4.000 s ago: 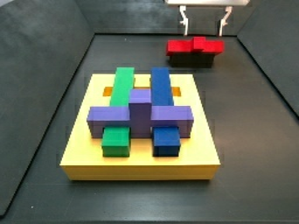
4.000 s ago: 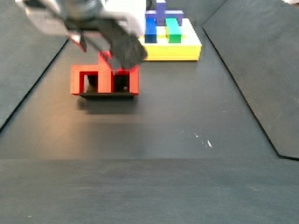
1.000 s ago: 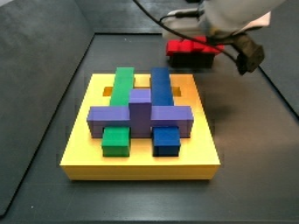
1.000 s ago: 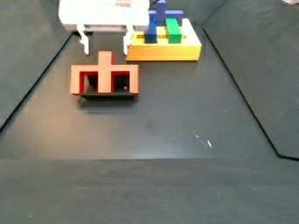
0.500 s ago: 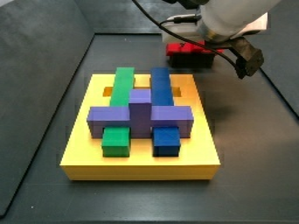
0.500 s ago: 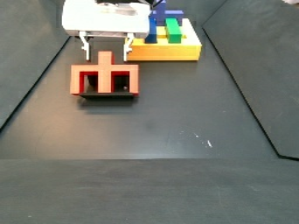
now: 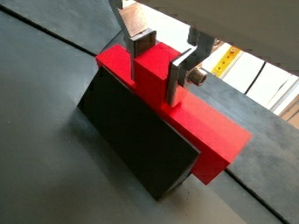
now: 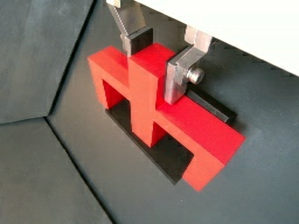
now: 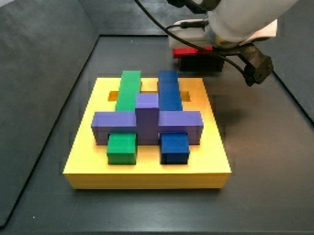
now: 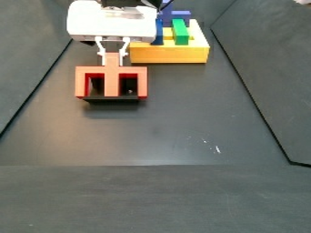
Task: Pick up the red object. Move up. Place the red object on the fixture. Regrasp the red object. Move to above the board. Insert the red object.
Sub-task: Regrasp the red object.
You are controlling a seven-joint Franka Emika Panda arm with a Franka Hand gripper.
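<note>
Red object (image 8: 152,114) sits on the fixture (image 7: 135,140), off the board (image 9: 147,156). Gripper (image 8: 158,61) is low over it, fingers (image 7: 184,70) straddling the raised centre tab, pads at its sides; full clamping can't be told. Board holds green, blue, purple blocks.

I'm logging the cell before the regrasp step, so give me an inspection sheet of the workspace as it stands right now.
Surface: dark floor, bare but for a small pale fleck.
Job's things: red object sits on the fixture; board carries green, blue and purple blocks.
Clutter: nothing seen.
Gripper: gripper at the fixture, fingers either side of the red object's centre tab; contact cannot be judged.
Cables: black cable running to the arm.
Surroundings: dark walls enclosing the floor.
</note>
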